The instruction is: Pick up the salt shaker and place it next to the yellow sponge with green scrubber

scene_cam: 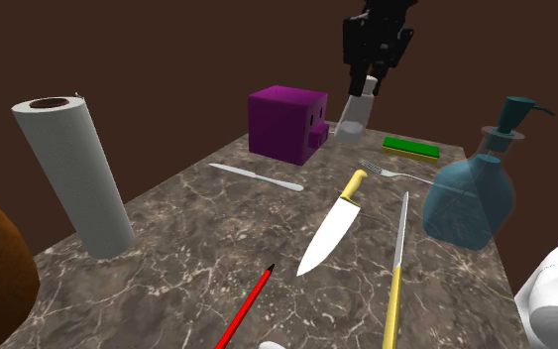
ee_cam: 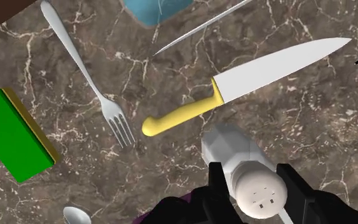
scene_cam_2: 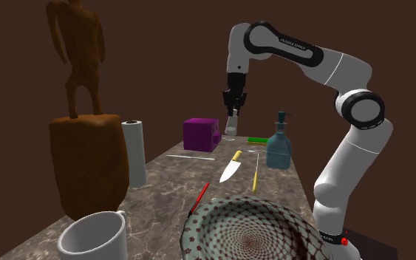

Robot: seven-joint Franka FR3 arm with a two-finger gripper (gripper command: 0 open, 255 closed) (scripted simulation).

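Near end of the table (scene_cam: 197,258): red pencil (scene_cam: 244,309), long thin knife (scene_cam: 397,268), yellow-handled kitchen knife (scene_cam: 331,223). At the shoulder view's left stands a paper towel roll (scene_cam: 73,174), at its right a blue soap bottle (scene_cam: 472,193). Farther: butter knife (scene_cam: 257,177), and a fork (scene_cam: 395,173) just on the near side of the green-topped yellow sponge (scene_cam: 411,149). Far end: purple cube (scene_cam: 286,121). The gripper (scene_cam: 368,87) is clamped on the white salt shaker (scene_cam: 356,119) at its cap. The shaker is tilted and looks lifted off the table, between cube and sponge.
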